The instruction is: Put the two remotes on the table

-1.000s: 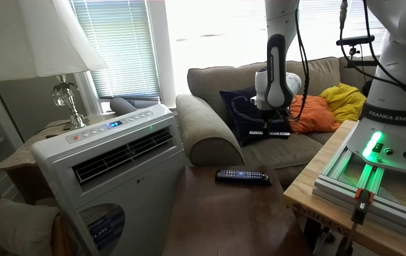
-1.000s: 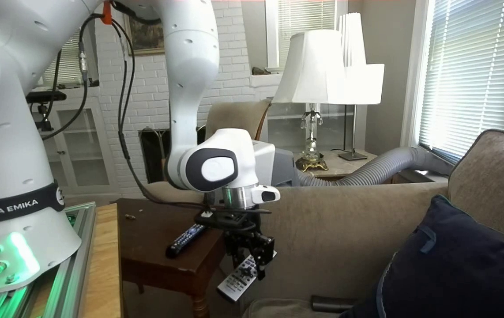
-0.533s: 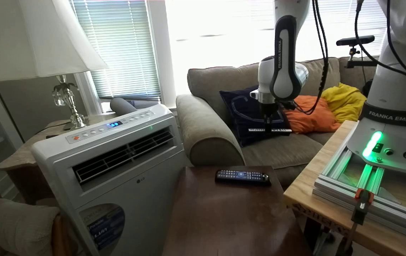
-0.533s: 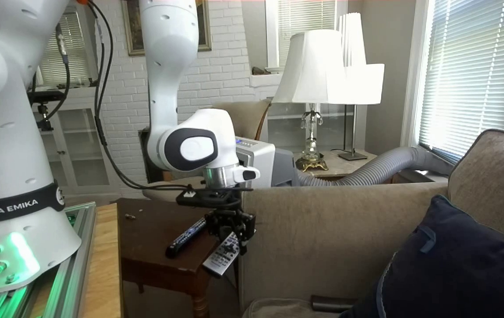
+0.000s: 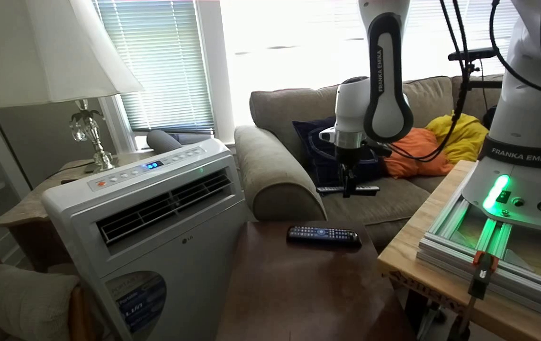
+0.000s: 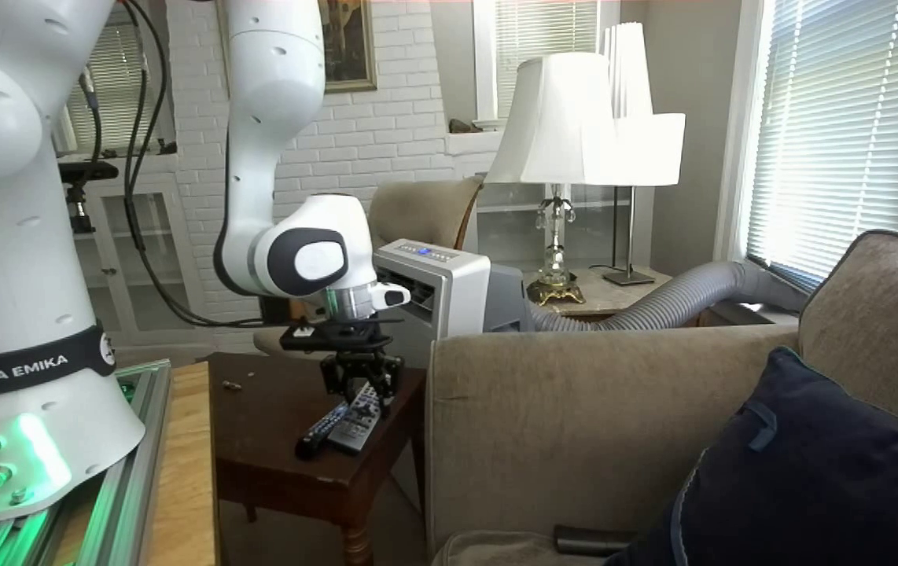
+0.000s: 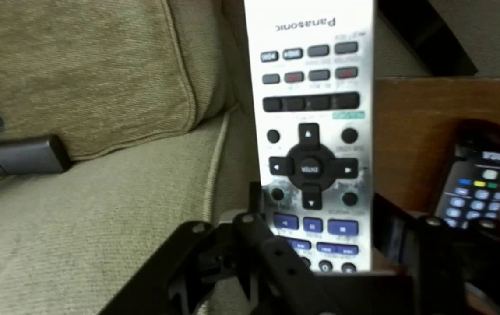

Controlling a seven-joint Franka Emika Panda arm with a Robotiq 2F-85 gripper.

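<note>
Closest in an exterior view, the table point(image 5: 299, 293), and there's the black remote point(image 5: 323, 236) lying on it near the far edge. Beyond, in mid-air, the gripper point(image 5: 347, 189): it's clamped on the long sides of the silver remote point(image 7: 313, 103), buttons up, higher than the table. Directly over it? I can't tell. Behind come the sofa point(image 5: 275, 166), dark blue cushion point(image 5: 312, 151), orange cushion point(image 5: 417, 141) and yellow cushion point(image 5: 469, 132), then a bright window point(image 5: 294, 38).

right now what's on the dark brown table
On the table: a black remote and an unidentifiable tiny item. What lies beneath them is hidden. The gripper holds the silver remote off the table.
</note>
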